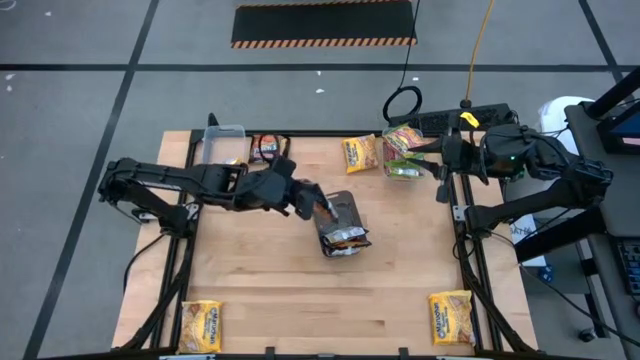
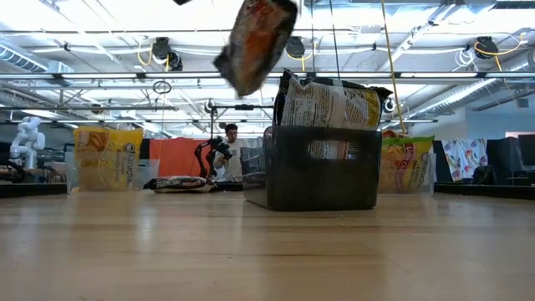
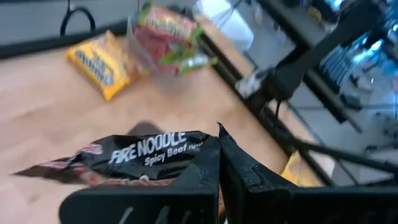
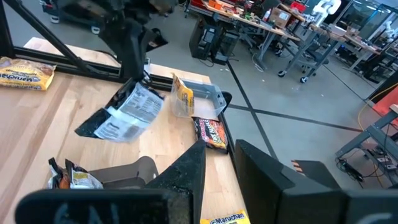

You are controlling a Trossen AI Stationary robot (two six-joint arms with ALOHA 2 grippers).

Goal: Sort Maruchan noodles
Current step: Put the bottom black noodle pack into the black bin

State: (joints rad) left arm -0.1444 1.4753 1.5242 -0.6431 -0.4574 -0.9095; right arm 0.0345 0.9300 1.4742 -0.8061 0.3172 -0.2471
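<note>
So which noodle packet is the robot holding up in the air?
Find the dark tray mid-table. Just beside it, the left gripper pinches a dark packet reading "Fire Noodle Spicy Beef". It is the only one off the table; the yellow packets lie flat.

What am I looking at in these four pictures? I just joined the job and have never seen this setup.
Two dark robot arms work at a wooden table. One picture looks straight down, one looks level across the tabletop, and two come from cameras on the arms' wrists. The left pincer is shut on a dark noodle packet labelled Fire Noodle Spicy Beef, holding it in the air beside the dark grey tray, which already has packets standing in it. The right pincer waits at the table's far right edge, open and empty. Yellow packets lie near the corners, and green-edged packets sit in a clear tub.
</note>
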